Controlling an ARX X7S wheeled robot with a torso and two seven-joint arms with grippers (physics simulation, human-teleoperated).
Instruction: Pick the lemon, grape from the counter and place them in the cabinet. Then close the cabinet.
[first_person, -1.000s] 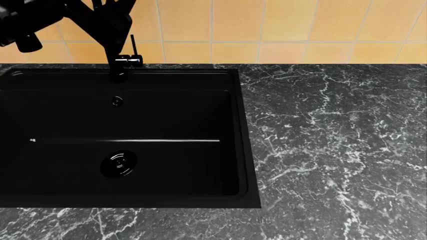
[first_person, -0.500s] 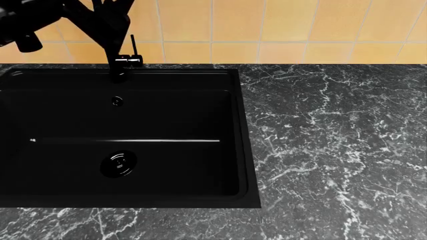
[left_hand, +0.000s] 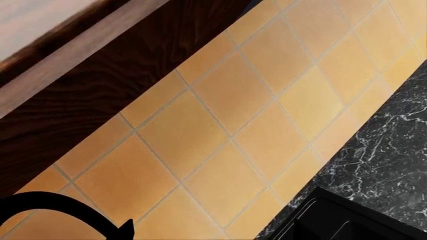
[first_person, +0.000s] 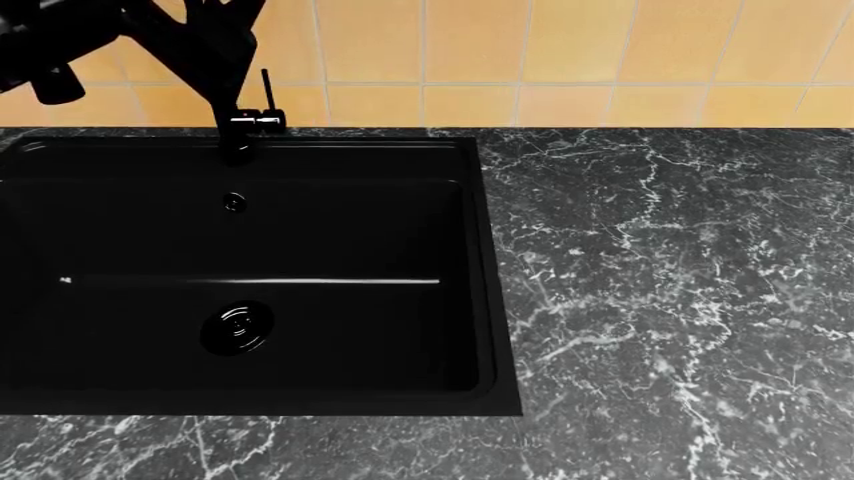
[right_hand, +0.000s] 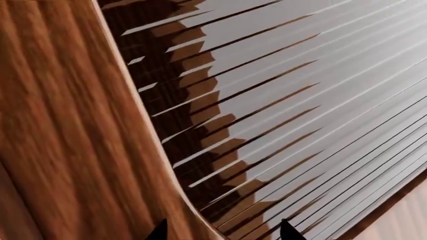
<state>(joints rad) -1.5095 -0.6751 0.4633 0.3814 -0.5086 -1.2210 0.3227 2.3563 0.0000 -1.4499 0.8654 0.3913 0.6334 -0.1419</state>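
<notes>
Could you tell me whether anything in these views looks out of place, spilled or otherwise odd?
Nothing is spilled or damaged: the sink and counter look tidy. The right wrist view shows light and shadow across the slats of a wooden cabinet panel, nothing odd.

You have before you: one worktop (first_person: 667, 280), one black sink basin (first_person: 240, 270), one drain (first_person: 238, 327), one faucet (first_person: 227, 60), one lever (first_person: 267, 95).

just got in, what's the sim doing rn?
Neither lemon nor grape shows in any view. The head camera looks down on the black sink and the marble counter. The left arm is raised by the tap, facing the tiled wall. The right hand sits close against brown wood, apparently open and empty.
</notes>
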